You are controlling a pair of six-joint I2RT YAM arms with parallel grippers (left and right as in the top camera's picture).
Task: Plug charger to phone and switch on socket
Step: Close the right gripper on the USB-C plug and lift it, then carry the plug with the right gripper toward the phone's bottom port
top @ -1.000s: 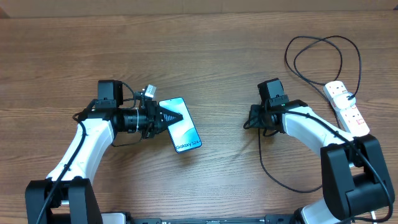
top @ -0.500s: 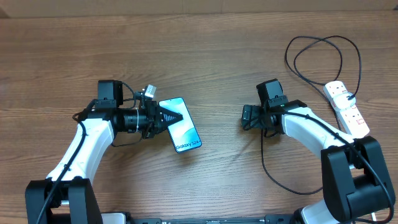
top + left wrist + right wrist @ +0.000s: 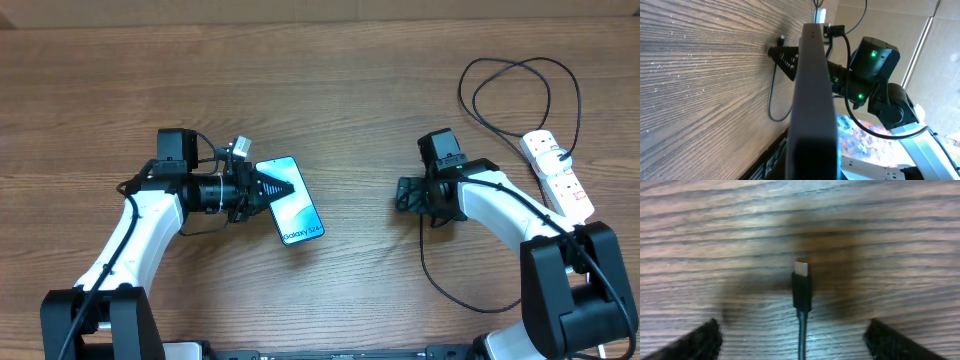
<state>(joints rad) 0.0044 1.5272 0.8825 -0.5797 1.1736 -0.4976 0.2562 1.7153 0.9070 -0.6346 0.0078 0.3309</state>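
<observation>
Right claw [image 3: 792, 325] spread, charger tip [image 3: 801, 282] lying between

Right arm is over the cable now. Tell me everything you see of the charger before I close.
The charger is a thin black cable, slack on the wooden table. Its small black connector, ending in a pale metal tip, lies flat on the wood between the fingers of the open right pincer, touching neither. Behind it the cable trails in a curve beside the right arm; loose loops lie near the white socket, which it seems to reach.
</observation>
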